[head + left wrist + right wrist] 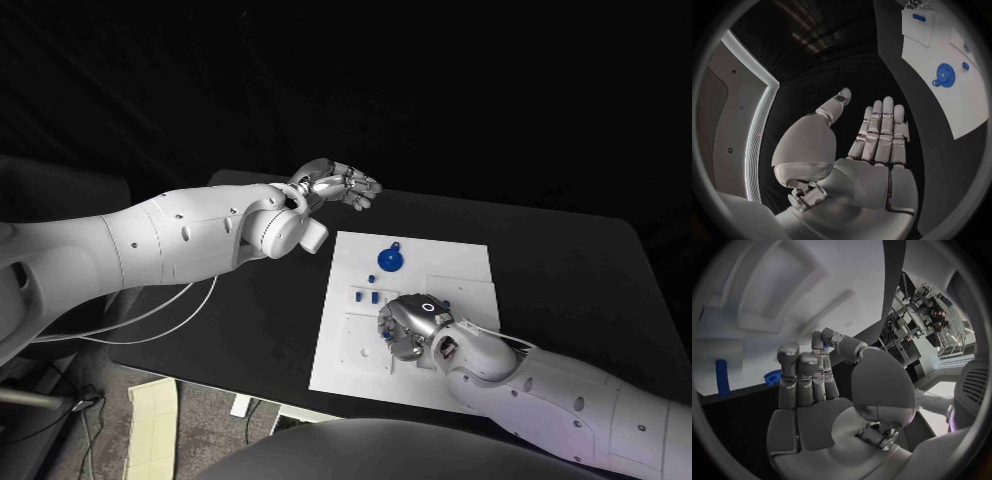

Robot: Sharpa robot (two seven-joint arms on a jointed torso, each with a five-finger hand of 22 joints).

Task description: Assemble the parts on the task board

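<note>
The white task board (433, 262) lies mid-table. A blue gear (391, 259) sits at its far end, and two small blue parts (366, 295) lie at its middle left. My right hand (414, 323) is curled low over the board's near half, with blue pieces (389, 338) at its fingertips. In the right wrist view the right hand (820, 385) has its thumb against a fingertip, and a bit of blue (816, 345) shows between them. Beyond it are a blue peg (721, 377) and the gear (773, 376). My left hand (336, 186) hovers off the board's far left corner. The left hand (873, 145) is flat and holds nothing.
The black table (562, 270) runs on to the right of the board. A white cable (173, 310) hangs below my left arm at the table's left edge. Cardboard (152, 420) lies on the floor near the front left corner.
</note>
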